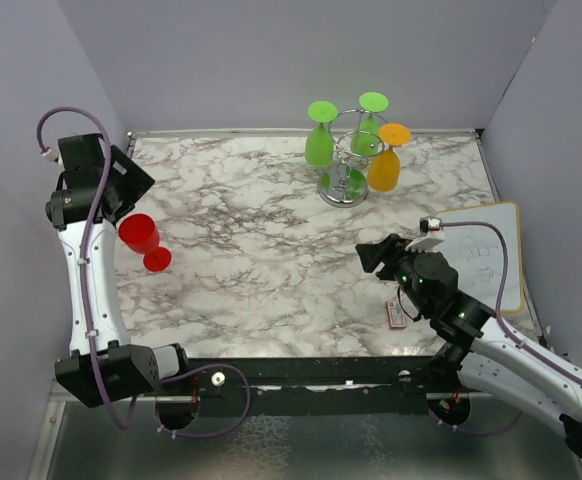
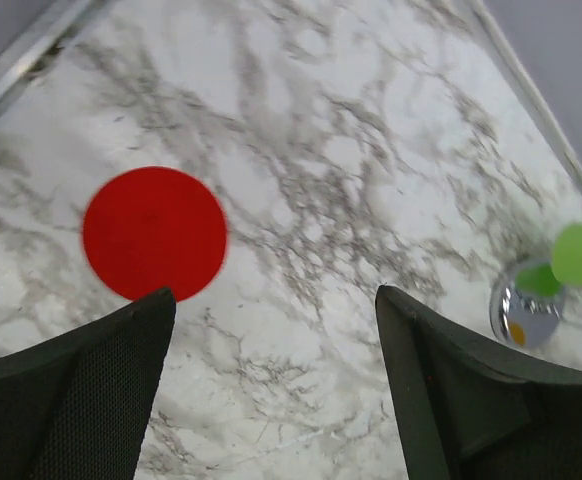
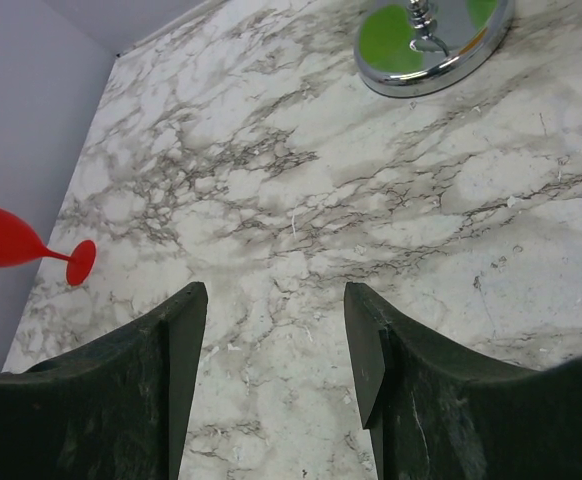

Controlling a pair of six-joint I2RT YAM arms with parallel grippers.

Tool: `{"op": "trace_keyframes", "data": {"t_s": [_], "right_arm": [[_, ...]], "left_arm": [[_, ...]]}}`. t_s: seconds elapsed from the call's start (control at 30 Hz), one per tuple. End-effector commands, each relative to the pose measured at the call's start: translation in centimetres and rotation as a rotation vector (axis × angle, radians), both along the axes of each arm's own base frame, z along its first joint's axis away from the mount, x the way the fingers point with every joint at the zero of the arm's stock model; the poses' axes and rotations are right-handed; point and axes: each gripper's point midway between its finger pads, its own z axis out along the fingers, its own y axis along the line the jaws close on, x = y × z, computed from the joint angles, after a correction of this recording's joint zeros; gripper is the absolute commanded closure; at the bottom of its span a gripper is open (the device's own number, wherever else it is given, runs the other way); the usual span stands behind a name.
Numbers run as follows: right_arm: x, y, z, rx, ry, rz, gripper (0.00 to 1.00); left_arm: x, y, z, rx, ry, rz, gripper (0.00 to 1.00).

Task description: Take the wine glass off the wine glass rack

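Observation:
The wine glass rack (image 1: 347,150) stands at the back of the marble table, its chrome disc base (image 3: 468,52) also in the right wrist view. Two green wine glasses (image 1: 319,140) and an orange one (image 1: 385,165) hang upside down from it. A red wine glass (image 1: 141,236) rests on the marble at the left, free of both grippers; whether it stands or lies I cannot tell. My left gripper (image 2: 271,295) hovers open just above it, the red round (image 2: 154,232) beyond the left finger. My right gripper (image 3: 276,290) is open and empty over the middle right.
A white board (image 1: 486,255) lies at the table's right edge. A small red-and-white item (image 1: 396,315) sits by the right arm. Grey walls close off the left, back and right sides. The rack's base (image 2: 526,305) shows at the right of the left wrist view.

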Motion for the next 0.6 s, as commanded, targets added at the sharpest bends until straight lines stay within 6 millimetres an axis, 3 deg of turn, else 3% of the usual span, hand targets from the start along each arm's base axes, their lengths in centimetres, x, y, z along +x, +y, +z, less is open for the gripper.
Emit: {"op": "trace_keyframes", "data": {"t_s": [0.0, 0.1, 0.2, 0.27, 0.43, 0.57], "right_arm": [[0.3, -0.8, 0.9, -0.019, -0.023, -0.036, 0.42], [0.4, -0.9, 0.8, -0.033, -0.027, -0.042, 0.42], [0.6, -1.1, 0.7, -0.071, -0.041, -0.048, 0.4], [1.0, -1.4, 0.7, -0.121, -0.055, -0.053, 0.37], [2.1, -2.7, 1.0, -0.247, -0.083, -0.116, 0.32], [3.3, -4.0, 2.1, -0.35, -0.106, -0.191, 0.15]], "left_arm": [[2.9, -8.7, 5.0, 0.0, -0.288, -0.563, 0.17], [2.7, -14.6, 6.3, -0.062, -0.438, -0.84, 0.16], [1.5, -19.5, 5.2, -0.143, -0.493, -1.062, 0.06], [0.3, -21.9, 4.3, -0.168, -0.512, -1.169, 0.06], [-2.1, -25.3, 1.2, -0.168, -0.553, -1.28, 0.04], [-2.8, -26.9, -1.7, -0.184, -0.541, -1.311, 0.04]]}}
